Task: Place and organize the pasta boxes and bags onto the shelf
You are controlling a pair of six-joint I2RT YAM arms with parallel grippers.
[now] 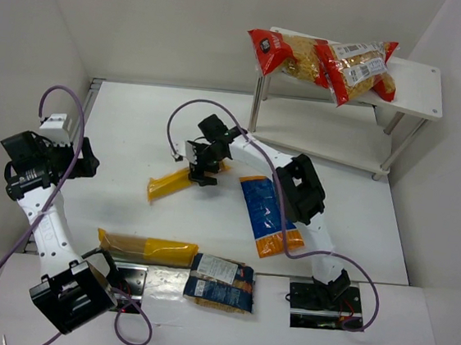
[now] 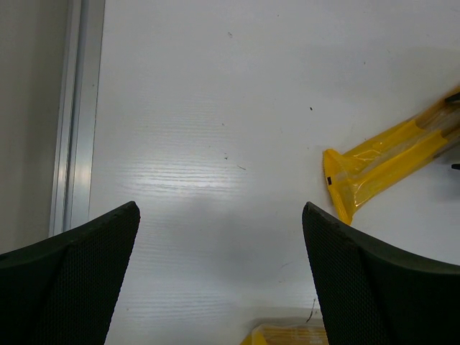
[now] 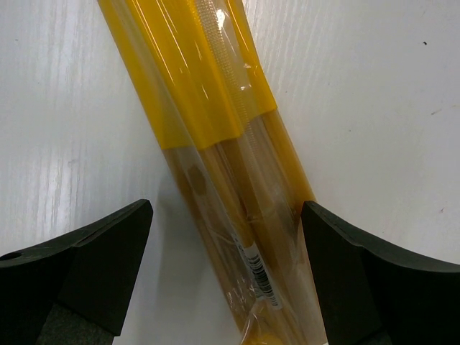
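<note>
The right arm stretched from its base across the table (image 1: 137,121) towards the middle, wrist bent down over a long yellow spaghetti pack (image 1: 171,187). The right gripper (image 3: 226,208) stood wide apart, one finger on each side of the pack, gripping nothing. The left arm rose from its base and folded back on the left. The left gripper (image 2: 219,212) was spread just as wide above bare table, empty. A second spaghetti pack (image 1: 144,247) and a small dark-blue pack (image 1: 221,281) lay by the near edge. The blue-and-orange bag (image 1: 265,216) lay partly under the right arm. Two red-ended bags (image 1: 288,55) rested on top of the shelf (image 1: 417,85).
</note>
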